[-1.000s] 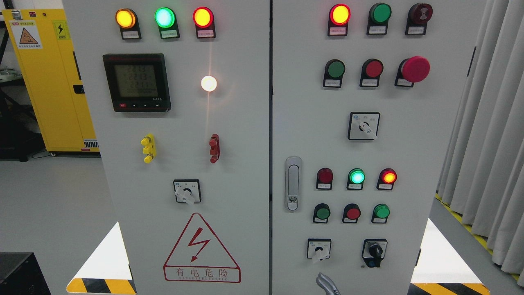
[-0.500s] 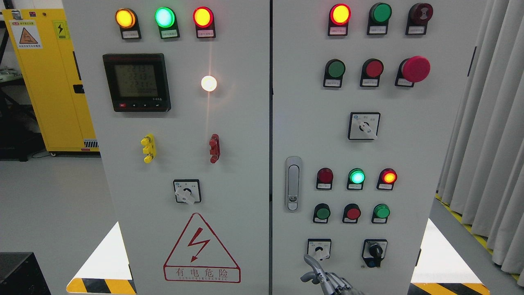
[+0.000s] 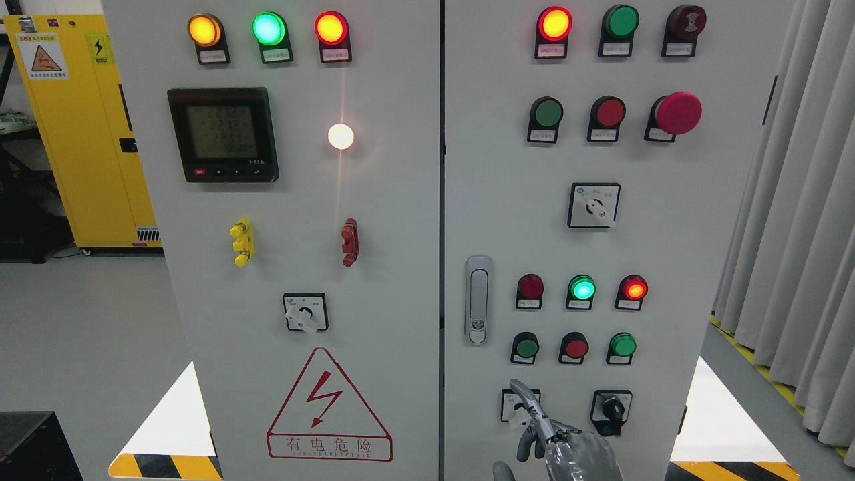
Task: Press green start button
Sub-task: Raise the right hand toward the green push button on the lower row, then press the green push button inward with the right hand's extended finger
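The grey cabinet's right door carries green push buttons: one at the lower left (image 3: 527,347), one at the lower right (image 3: 622,345), and one higher up (image 3: 548,113). My right hand (image 3: 558,444) rises from the bottom edge, right of the middle. Its index finger (image 3: 524,397) points up and to the left while the other fingers are curled, holding nothing. The fingertip lies over the white selector switch (image 3: 520,405), just below the lower-left green button and apart from it. The left arm does not show.
A red button (image 3: 576,347) sits between the two lower green ones, under a row of lamps (image 3: 582,288). A key switch (image 3: 611,409) is right of the hand, a door handle (image 3: 477,299) to the left. A red mushroom stop button (image 3: 677,112) sticks out upper right. Curtains (image 3: 795,220) hang at the right.
My right hand has come up from the bottom edge, its index fingertip climbing from below the selector switch to the switch's top edge. The panel itself looks the same.
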Tool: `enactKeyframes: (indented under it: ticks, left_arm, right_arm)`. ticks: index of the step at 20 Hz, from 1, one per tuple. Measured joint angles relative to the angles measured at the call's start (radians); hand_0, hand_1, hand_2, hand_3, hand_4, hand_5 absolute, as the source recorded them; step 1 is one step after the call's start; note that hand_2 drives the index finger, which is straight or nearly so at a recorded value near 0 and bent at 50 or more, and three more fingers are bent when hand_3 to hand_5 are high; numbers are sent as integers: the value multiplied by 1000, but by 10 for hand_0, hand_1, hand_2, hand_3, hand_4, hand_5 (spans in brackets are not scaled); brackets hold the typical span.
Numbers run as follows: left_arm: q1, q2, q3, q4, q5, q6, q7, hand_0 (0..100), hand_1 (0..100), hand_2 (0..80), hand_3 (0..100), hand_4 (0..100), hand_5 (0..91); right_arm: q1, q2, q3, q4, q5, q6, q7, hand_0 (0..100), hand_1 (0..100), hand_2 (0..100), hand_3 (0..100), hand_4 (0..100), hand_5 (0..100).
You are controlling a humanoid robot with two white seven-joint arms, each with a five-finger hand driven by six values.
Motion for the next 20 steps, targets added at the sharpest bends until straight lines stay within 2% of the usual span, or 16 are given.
enactKeyframes:
  ticks: [9, 20]
  left_arm:
    - [0, 0, 0, 0, 0, 0, 0, 120, 556, 0, 0, 0, 0]
    - [0, 0, 0, 0, 0, 0, 0, 120, 556, 0, 0, 0, 0]
  right_arm:
    - [-66, -2, -16, 68, 5, 11, 1, 584, 875, 0, 980, 1000, 1000]
    - [-103, -2, -26, 128, -3, 14, 2, 701, 876, 0, 978, 1000, 1000]
